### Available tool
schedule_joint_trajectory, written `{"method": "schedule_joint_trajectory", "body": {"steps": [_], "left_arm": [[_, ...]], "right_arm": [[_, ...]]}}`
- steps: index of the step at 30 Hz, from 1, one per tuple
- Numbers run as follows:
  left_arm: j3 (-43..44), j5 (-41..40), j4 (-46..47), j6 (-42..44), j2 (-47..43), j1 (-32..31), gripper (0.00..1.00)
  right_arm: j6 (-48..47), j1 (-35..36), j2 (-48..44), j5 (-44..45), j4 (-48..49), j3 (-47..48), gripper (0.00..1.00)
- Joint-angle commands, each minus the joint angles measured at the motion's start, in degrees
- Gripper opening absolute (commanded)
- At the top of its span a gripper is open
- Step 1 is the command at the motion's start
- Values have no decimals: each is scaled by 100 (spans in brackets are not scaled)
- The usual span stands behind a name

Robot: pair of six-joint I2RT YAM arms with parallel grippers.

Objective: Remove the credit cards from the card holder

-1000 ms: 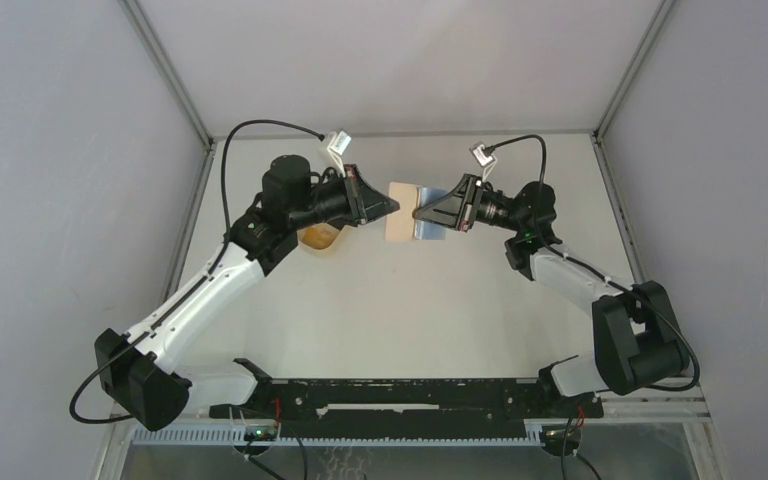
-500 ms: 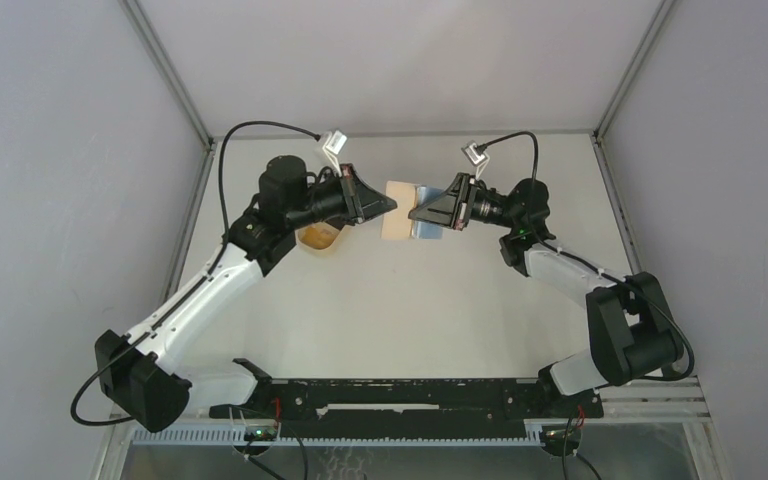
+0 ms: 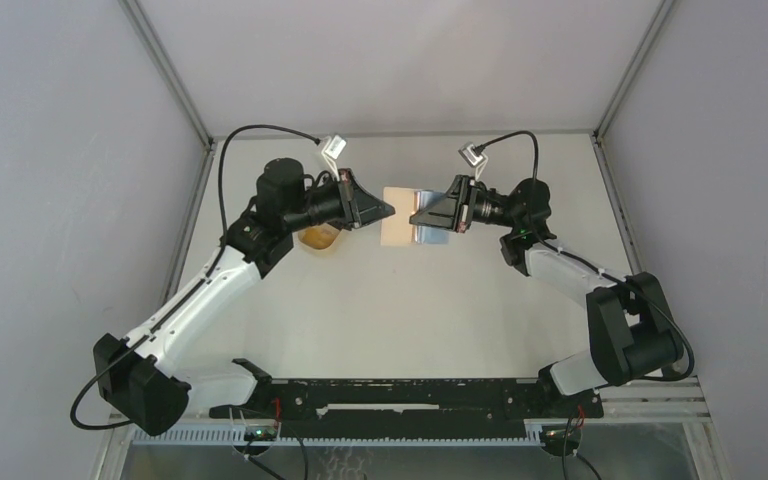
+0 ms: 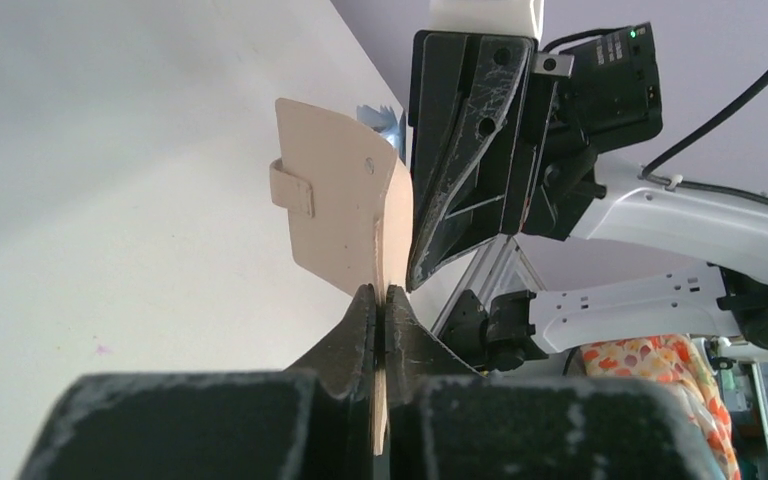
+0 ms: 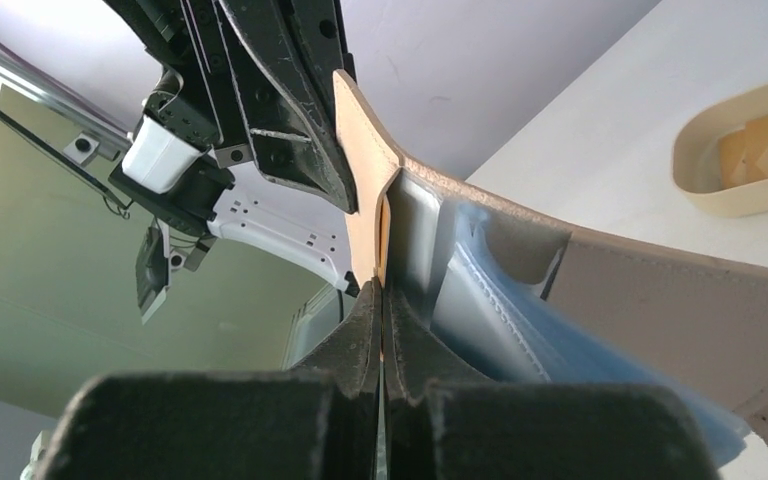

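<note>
Left arm [image 3: 195, 300]: white shell links, black joint housings, fat black cylindrical motor near the wrist. Right arm [image 3: 563, 266]: same build, white links, black joints. Black bases [image 3: 145, 385] on both. Thin black cable [image 3: 250, 130] loops off each wrist to a small pale grey camera plug [image 3: 332, 146]. Left gripper [image 4: 380, 300] and right gripper [image 5: 380, 295]: matte black wedge-shaped fingers, heavily scuffed with whitish scratches. Left wrist view: green LED [image 4: 632, 33] lit on the right arm's black box, silver screw [image 4: 552, 64] on a small grey bracket, black cable held by a white tie [image 4: 670, 182] over a white link.
</note>
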Motion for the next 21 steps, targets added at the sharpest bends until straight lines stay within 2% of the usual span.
{"method": "schedule_joint_trajectory", "body": {"steps": [1,4,7,8,10,15,17,18,19,21], "left_arm": [[-106,173,-270,322,-211,180,7],[-103,251,-352,354,-193,236,13],[-114,295,-351,364,-194,272,14],[-114,319,-348,368,-185,287,12],[-101,369,-319,362,-179,286,1],[-105,380,-214,302,-202,295,1],[-130,513,-45,157,-189,295,17],[-158,613,69,52,-187,296,30],[-191,673,173,-100,-184,295,51],[-274,749,382,-284,-205,295,73]], "right_arm": [[58,-267,-268,-219,349,175,0],[68,-434,-337,-272,336,59,0],[72,-553,-380,-288,315,-9,0],[61,-564,-381,-298,297,-13,0],[54,-558,-366,-301,298,-14,0],[12,-513,-346,-309,238,-14,0],[-51,-460,-353,-285,167,-14,0],[-66,-441,-362,-267,135,-14,0],[-90,-420,-363,-257,108,-14,0],[-112,-401,-363,-239,100,-14,0]]}}
